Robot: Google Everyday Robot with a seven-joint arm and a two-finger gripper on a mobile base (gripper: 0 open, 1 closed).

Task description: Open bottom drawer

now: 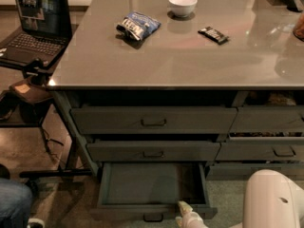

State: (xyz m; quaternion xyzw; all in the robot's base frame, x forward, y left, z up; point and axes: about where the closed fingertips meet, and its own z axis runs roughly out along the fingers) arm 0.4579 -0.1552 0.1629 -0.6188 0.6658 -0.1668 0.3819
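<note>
The claw [185, 210] sits at the front of the open bottom drawer [142, 184].

A: Identify the bearing surface.
B: Wide grey glossy countertop [166, 63]. On it, all apart: small white round bowl [182, 4] at the rear, blue-and-white crinkled snack bag [137, 26] front-left of it, dark flat wrapped bar [213, 34] front-right.
A: Gripper position?
B: White gripper [184, 211] sits low, at the front edge of the pulled-out bottom drawer [142, 184].

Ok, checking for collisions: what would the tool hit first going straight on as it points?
The tool, low at the front panel of the open bottom drawer, points inward. It would probably meet that drawer's tray floor first, though depth is unclear.
</note>
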